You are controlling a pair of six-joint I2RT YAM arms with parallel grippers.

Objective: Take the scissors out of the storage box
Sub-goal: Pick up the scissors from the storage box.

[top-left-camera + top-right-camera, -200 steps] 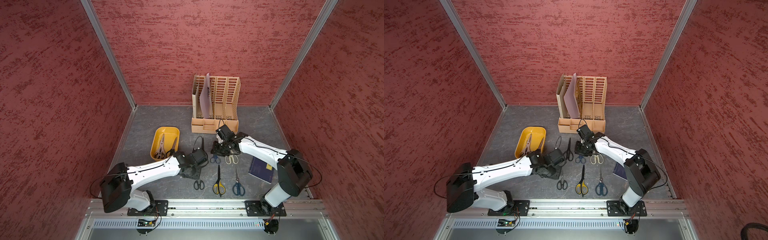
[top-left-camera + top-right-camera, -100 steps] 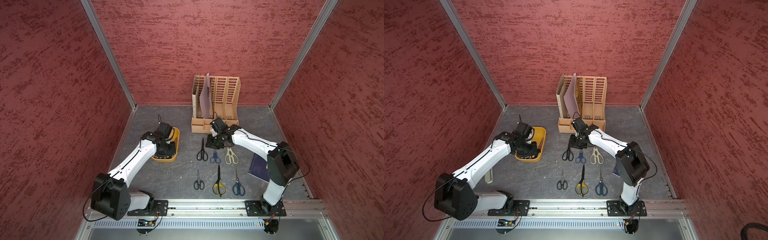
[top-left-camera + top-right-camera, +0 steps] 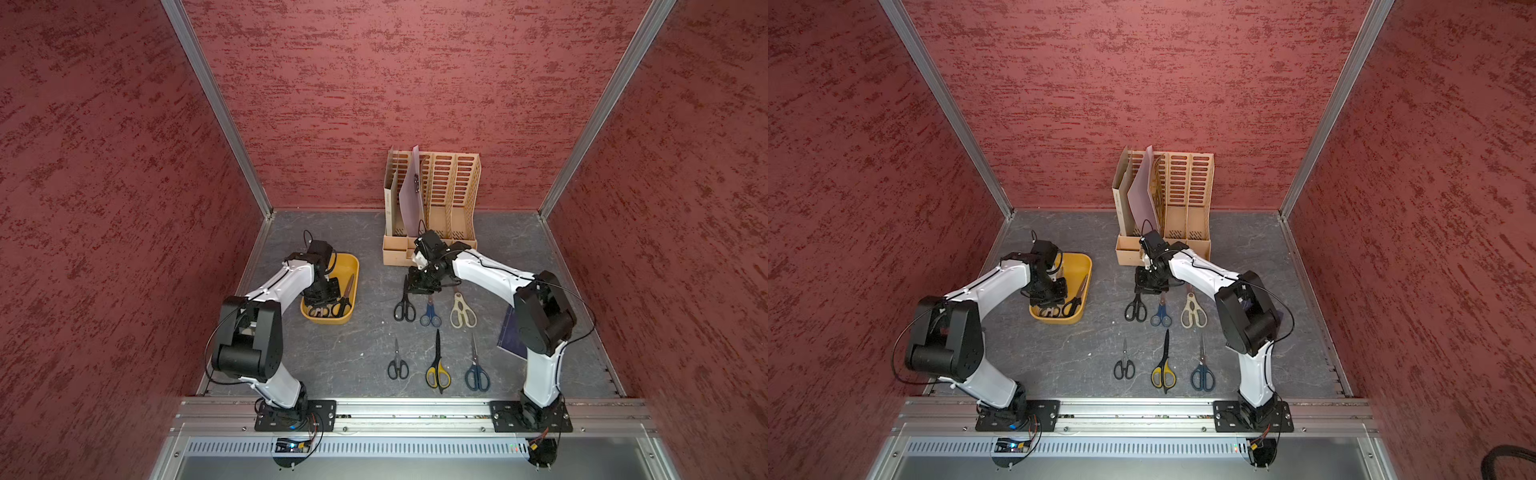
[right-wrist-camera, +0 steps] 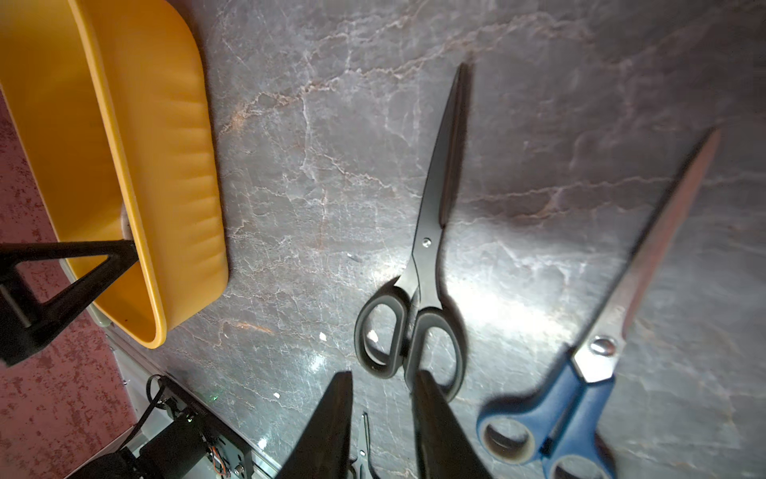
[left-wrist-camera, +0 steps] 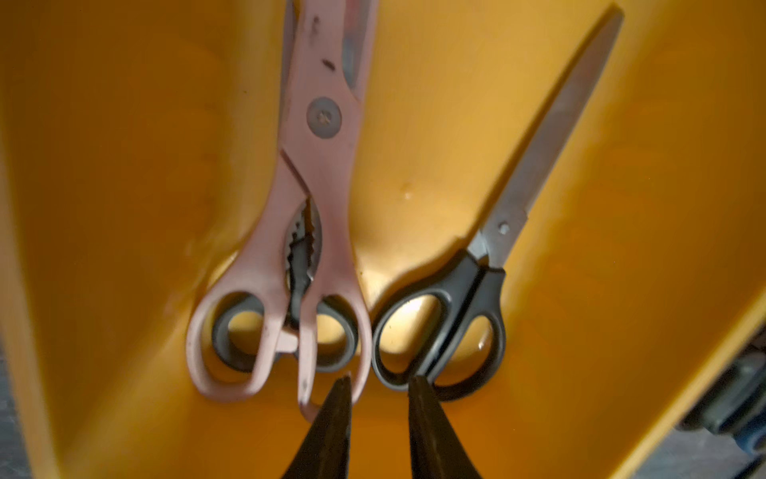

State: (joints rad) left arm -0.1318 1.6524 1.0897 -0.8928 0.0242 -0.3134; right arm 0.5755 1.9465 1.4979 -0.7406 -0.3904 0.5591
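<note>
Grey marbled tabletop [image 3: 332, 361], yellow storage box [image 3: 328, 320], mottled red walls [image 3: 415, 83]

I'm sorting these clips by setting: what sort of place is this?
Most likely a robot test booth, not an office: two arms bolted to a metal rail, red walls boxing in a grey table, scissors laid in rows.

Top views: looked down from high at the front, side by side, both taking in the whole table [image 3: 332, 365].
Left wrist: hung just above the storage box [image 5: 621, 290], facing its floor, very close.
Right wrist: hung low over the table, catching the storage box's outer wall too.
</note>
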